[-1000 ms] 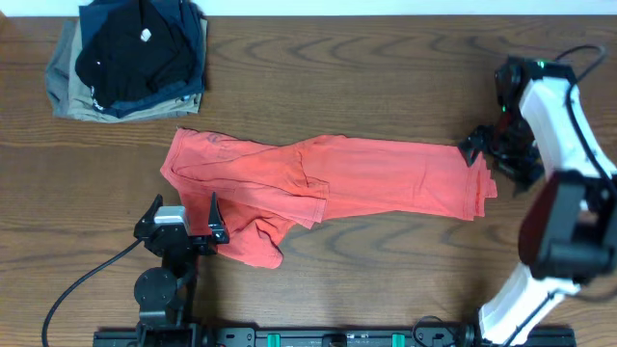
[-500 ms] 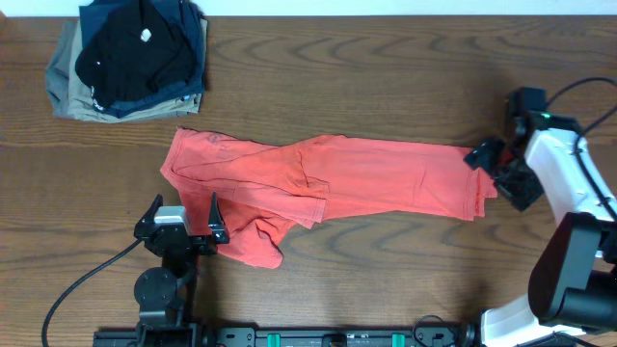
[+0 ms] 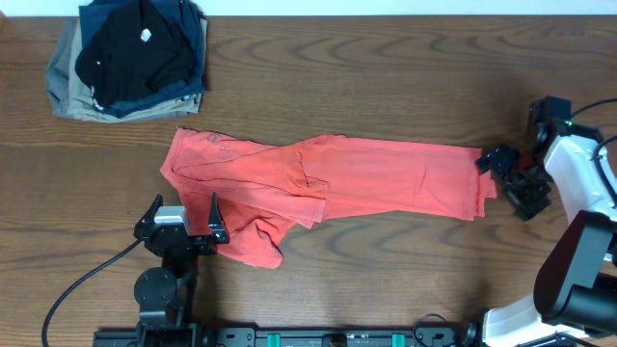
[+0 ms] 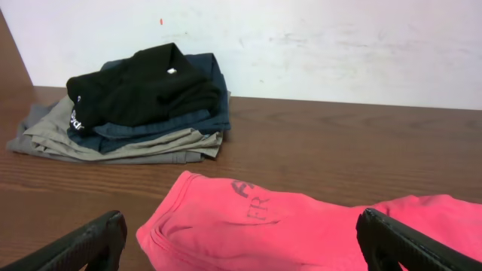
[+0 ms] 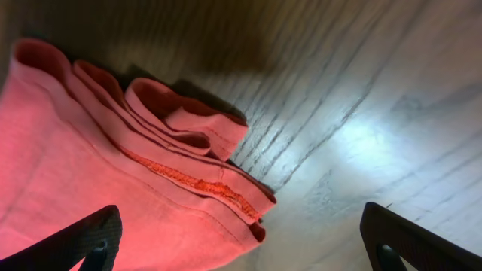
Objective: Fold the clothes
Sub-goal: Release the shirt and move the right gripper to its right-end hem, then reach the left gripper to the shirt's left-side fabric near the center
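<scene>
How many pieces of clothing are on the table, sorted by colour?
coral-red T-shirt: 1
black garment, folded, top of the stack: 1
navy garment, folded, beneath it: 1
khaki garment, folded, second from the bottom: 1
grey garment, folded, at the bottom: 1
Total: 5

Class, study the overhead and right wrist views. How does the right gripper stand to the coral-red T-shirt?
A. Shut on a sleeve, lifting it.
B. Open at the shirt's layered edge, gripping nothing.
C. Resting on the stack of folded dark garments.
B: the right gripper stands open by the layered end of the coral-red soft-cloth T-shirt, which lies on the brown wooden table, unlifted.
</scene>
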Motion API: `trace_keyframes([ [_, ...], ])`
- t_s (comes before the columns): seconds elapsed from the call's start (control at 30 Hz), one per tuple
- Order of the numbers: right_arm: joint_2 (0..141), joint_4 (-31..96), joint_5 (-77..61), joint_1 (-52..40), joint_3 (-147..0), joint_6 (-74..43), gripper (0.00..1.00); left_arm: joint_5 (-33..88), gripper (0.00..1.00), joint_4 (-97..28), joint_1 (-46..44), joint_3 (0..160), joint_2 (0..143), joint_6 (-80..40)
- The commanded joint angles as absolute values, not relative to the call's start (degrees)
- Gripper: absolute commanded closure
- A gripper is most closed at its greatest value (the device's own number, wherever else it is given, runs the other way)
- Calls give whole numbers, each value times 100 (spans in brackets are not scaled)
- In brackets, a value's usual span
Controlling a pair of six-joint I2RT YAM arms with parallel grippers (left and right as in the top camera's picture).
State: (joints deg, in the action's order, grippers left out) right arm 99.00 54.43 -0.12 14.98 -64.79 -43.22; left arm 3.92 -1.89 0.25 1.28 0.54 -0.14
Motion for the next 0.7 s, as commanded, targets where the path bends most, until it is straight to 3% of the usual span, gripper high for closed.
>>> trace_keyframes([
  [0.0,9933,5151,-69,1450,-6147,-4394,1,491,2,-362,10,23,23,21],
  [0.23,9933,4571,-357,1450,-5535,-4399,1,733,2,-357,8,25,23,-281],
  [0.37,9935,4550,-377,1450,-5457,-4397,15,1120,2,-311,8,27,23,-1511],
  [0.67,9935,4558,-915,1411,-5457,-4362,18,1238,2,-314,8,27,576,-2115],
])
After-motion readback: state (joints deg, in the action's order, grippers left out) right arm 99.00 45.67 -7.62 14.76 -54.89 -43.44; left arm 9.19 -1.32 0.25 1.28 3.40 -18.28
